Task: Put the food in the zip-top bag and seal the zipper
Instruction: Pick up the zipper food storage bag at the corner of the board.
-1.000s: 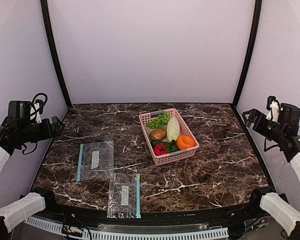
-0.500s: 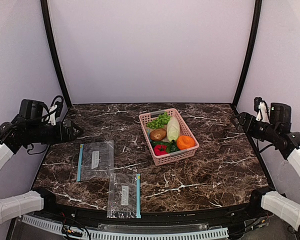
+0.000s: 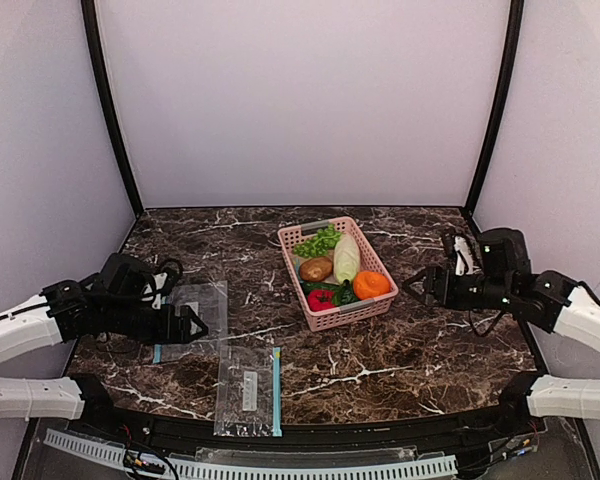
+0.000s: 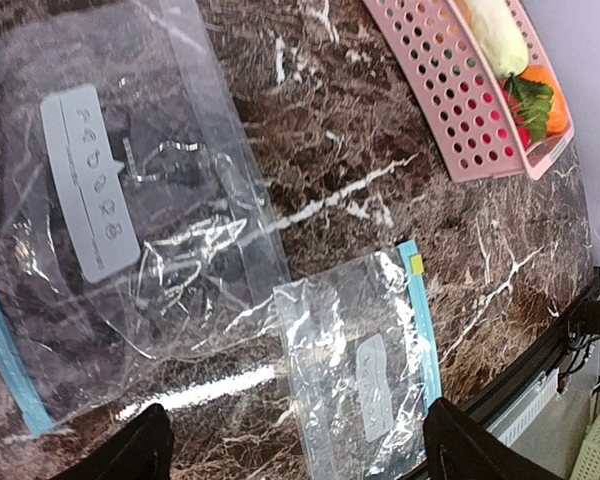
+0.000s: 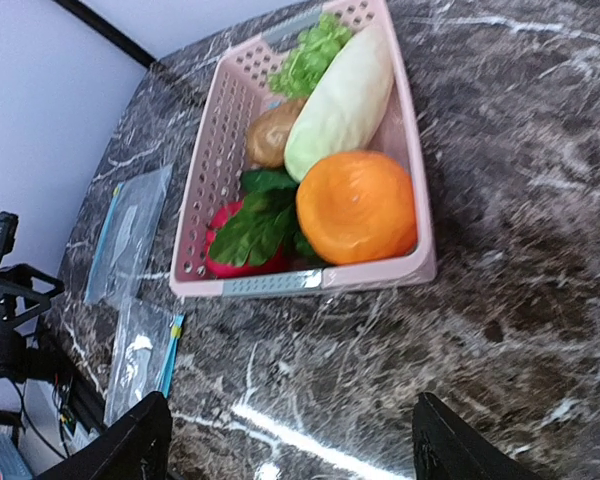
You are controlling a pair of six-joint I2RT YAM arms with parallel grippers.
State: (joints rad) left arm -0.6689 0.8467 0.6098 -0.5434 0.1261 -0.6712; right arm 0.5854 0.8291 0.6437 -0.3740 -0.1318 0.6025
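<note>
The food lies in a pink basket [image 3: 332, 322]: an orange fruit [image 3: 372, 284] [image 5: 358, 205], a red tomato [image 3: 321, 299] [image 5: 230, 262] under green leaves, and a green leafy lettuce [image 3: 318, 241] [image 5: 310, 50]. A clear zip-top bag [image 3: 195, 318] [image 4: 150, 230] lies flat at left, its blue zipper [image 3: 159, 327] [image 4: 5, 345] on its left edge. My left gripper [image 3: 198, 327] [image 4: 298, 455] hovers open over its right edge, holding nothing. To the right of the basket, my right gripper [image 3: 412, 285] [image 5: 285, 450] faces it, open and empty.
A second clear bag [image 3: 248, 390] [image 4: 365, 370] with a blue zipper [image 3: 277, 390] [image 4: 420, 320] lies near the table's front edge. The basket also holds a pale cabbage [image 3: 347, 257] [image 5: 345, 100] and a brown potato [image 3: 316, 268] [image 5: 270, 130]. Side walls stand close on both sides.
Both arms have swung down and inward from the side walls: the left to the left bag, the right toward the basket's right side.
</note>
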